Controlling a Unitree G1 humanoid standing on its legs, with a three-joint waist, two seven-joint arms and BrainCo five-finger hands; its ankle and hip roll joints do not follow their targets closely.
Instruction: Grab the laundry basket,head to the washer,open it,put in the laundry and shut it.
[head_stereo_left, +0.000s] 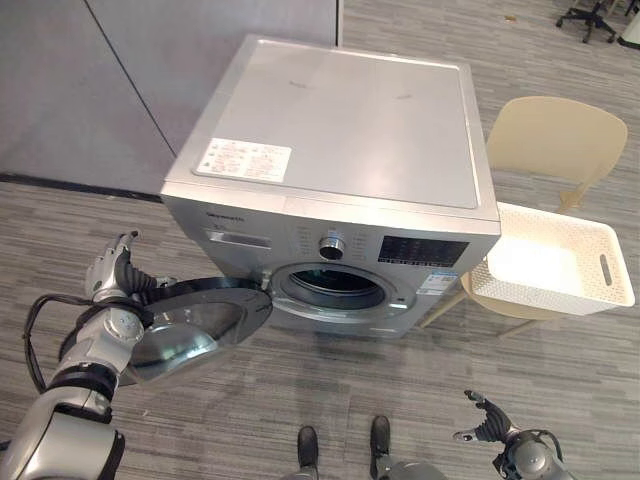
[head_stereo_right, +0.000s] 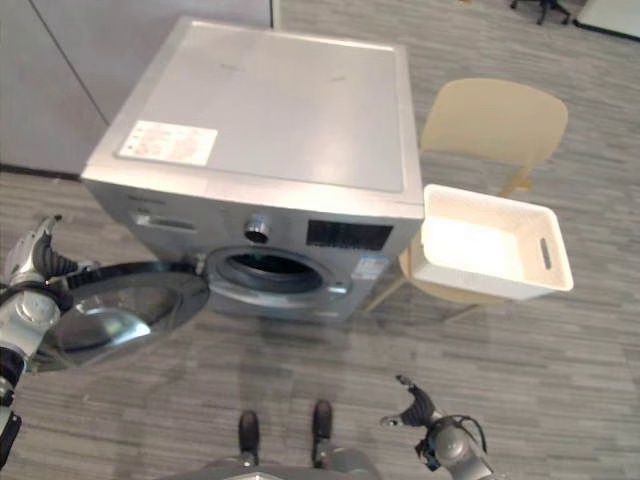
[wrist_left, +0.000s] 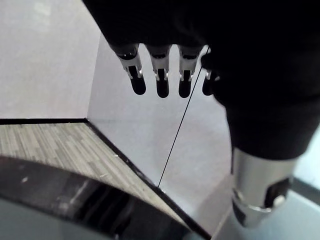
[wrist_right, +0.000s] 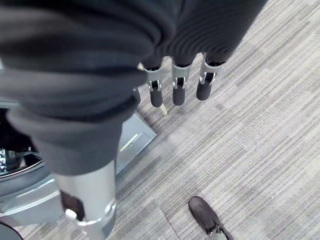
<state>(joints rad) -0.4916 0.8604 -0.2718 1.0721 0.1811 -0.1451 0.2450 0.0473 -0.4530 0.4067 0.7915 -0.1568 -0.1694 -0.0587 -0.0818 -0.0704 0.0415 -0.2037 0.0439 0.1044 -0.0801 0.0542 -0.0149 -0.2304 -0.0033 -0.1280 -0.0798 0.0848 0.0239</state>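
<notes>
The silver front-loading washer (head_stereo_left: 340, 120) stands before me with its round door (head_stereo_left: 190, 325) swung wide open to my left. The drum opening (head_stereo_left: 335, 285) is dark and I cannot tell what lies inside. My left hand (head_stereo_left: 112, 272) is at the door's outer edge, its fingers (wrist_left: 160, 75) straight and holding nothing. The door's dark rim (wrist_left: 75, 195) shows below them in the left wrist view. The white laundry basket (head_stereo_left: 540, 292) rests on a beige chair (head_stereo_left: 555, 135) right of the washer and looks empty. Low at my right side, my right hand (head_stereo_left: 488, 424) hangs open over the floor, fingers (wrist_right: 177, 90) relaxed.
A grey partition wall (head_stereo_left: 120, 70) runs behind and left of the washer. A dark office chair (head_stereo_left: 590, 18) stands far back on the right. Striped grey carpet (head_stereo_left: 300, 380) lies in front of the washer.
</notes>
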